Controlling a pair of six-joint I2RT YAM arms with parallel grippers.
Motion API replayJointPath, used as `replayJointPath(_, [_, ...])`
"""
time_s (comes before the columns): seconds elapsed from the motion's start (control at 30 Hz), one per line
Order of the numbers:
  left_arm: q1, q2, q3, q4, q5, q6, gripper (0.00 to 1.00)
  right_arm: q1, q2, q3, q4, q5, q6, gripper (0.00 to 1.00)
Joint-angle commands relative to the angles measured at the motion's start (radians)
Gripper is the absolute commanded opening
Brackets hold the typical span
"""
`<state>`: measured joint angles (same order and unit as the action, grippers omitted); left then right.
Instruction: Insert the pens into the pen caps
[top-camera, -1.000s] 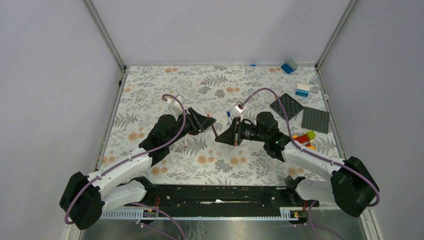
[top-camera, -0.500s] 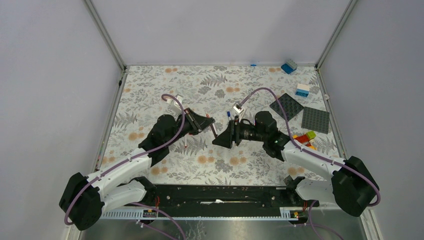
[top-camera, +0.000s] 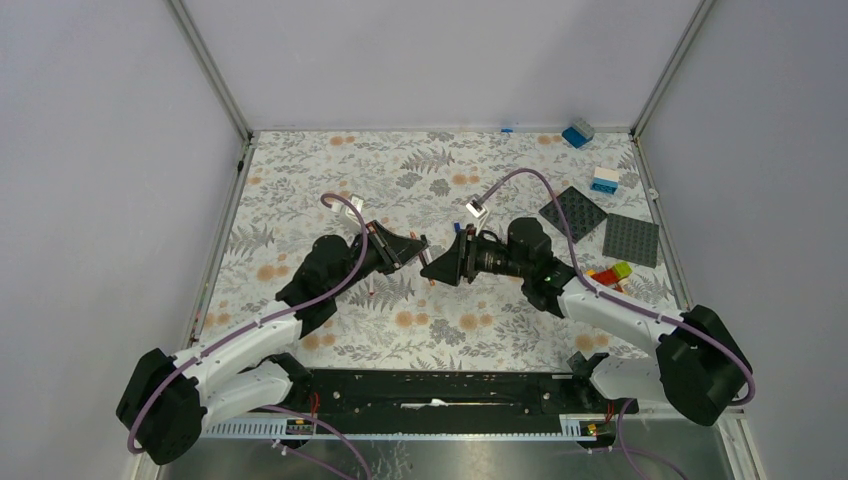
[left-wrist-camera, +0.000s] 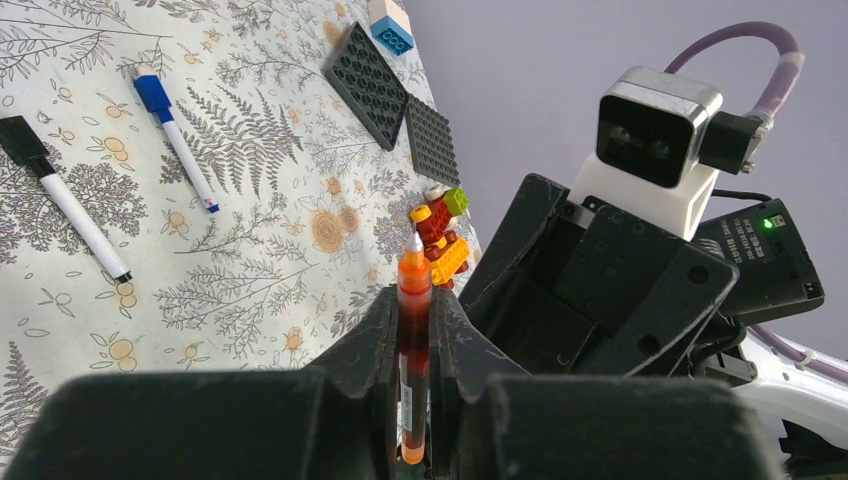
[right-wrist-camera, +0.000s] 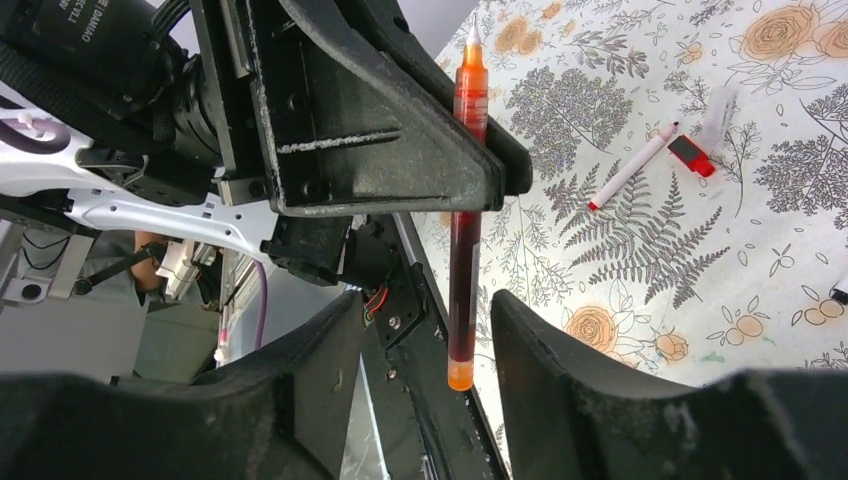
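Note:
A red pen (left-wrist-camera: 414, 330) with an uncapped white tip stands upright between the fingers of my left gripper (left-wrist-camera: 413, 300), which is shut on its barrel. In the right wrist view the same red pen (right-wrist-camera: 466, 200) hangs down from the left gripper (right-wrist-camera: 370, 130). Its lower end lies between the fingers of my right gripper (right-wrist-camera: 425, 305), which is open, with a gap on each side. From above, the left gripper (top-camera: 405, 248) and the right gripper (top-camera: 437, 267) meet tip to tip over the mat. A blue-capped pen (left-wrist-camera: 175, 135) and a black-capped pen (left-wrist-camera: 65, 205) lie on the mat. So do a white pen (right-wrist-camera: 632, 168) and a loose red cap (right-wrist-camera: 692, 156).
Two dark baseplates (top-camera: 573, 212) (top-camera: 631, 240) lie at the right, with a heap of coloured bricks (top-camera: 610, 275) in front of them. A white-and-blue brick (top-camera: 604, 180) and a blue brick (top-camera: 577, 132) sit near the back right corner. Walls close in the mat.
My left gripper has shut on the red pen. My right gripper has opened off the pen and moved a little to the left, toward the left gripper.

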<state>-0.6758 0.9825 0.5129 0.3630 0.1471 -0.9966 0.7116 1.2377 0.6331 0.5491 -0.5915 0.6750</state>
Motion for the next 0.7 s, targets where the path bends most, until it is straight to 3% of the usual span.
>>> replayJointPath(0.0, [0.004, -0.021, -0.010, 0.091, 0.006, -0.012, 0.00, 0.007, 0.026, 0.052, 0.069, 0.010, 0.026, 0.53])
replayJointPath(0.4, [0.004, -0.008, -0.024, 0.151, 0.028, -0.053, 0.00, 0.009, 0.045, 0.054, 0.082, 0.023, 0.042, 0.41])
replayJointPath(0.67, [0.002, -0.002, -0.025, 0.155, 0.033, -0.056, 0.00, 0.014, 0.050, 0.050, 0.096, 0.036, 0.047, 0.38])
